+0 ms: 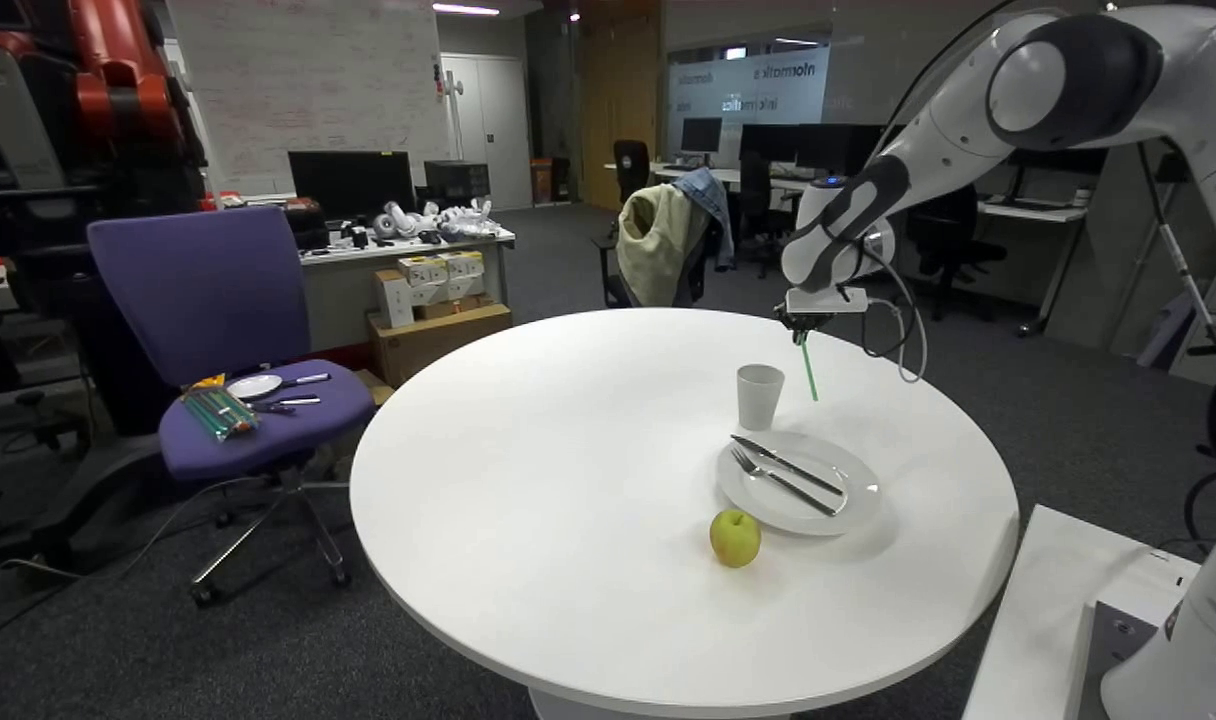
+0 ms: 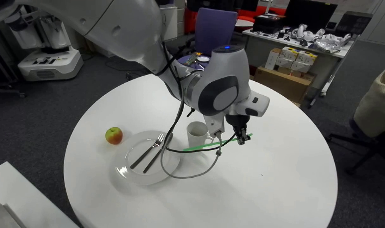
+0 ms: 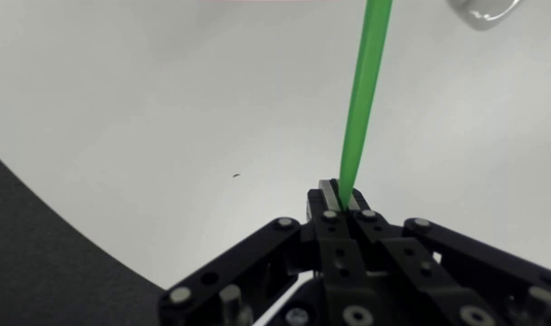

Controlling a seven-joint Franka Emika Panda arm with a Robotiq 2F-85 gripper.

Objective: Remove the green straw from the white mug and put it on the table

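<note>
- Far back in an exterior view, a pale glass panel [image 1: 753, 112] carries repeated lettering; "informatics" can be made out, partly blurred.
- White-and-yellow cardboard boxes [image 1: 443, 282], stacked on a brown carton [image 1: 448, 336] beyond the round table, bear print too small to read.
- Handwriting on the whiteboard [image 1: 318, 90] behind is too faint to make out.
- Left of the large round white table [image 1: 528, 480], a clear plastic packet of green sticks [image 1: 220, 410] lies on a purple fabric swivel chair [image 1: 208, 290].
- Towards the table's right side, a wide shallow white plate [image 1: 855, 466] holds a metal knife [image 1: 788, 465] and a metal fork [image 1: 783, 482]; a yellow-green apple [image 1: 735, 538] sits near it.
- The white cylindrical mug [image 1: 760, 398] stands upright just beyond the plate.
- The black two-finger gripper [image 3: 340, 192] pinches one end of the thin green straw [image 3: 365, 90], which slants down to the mug's right, apart from it; whether its low tip touches the tabletop cannot be told.
- In an exterior view, a black cable [image 2: 181, 106] and a grey cable [image 2: 183, 177] cross in front of straw and plate.
</note>
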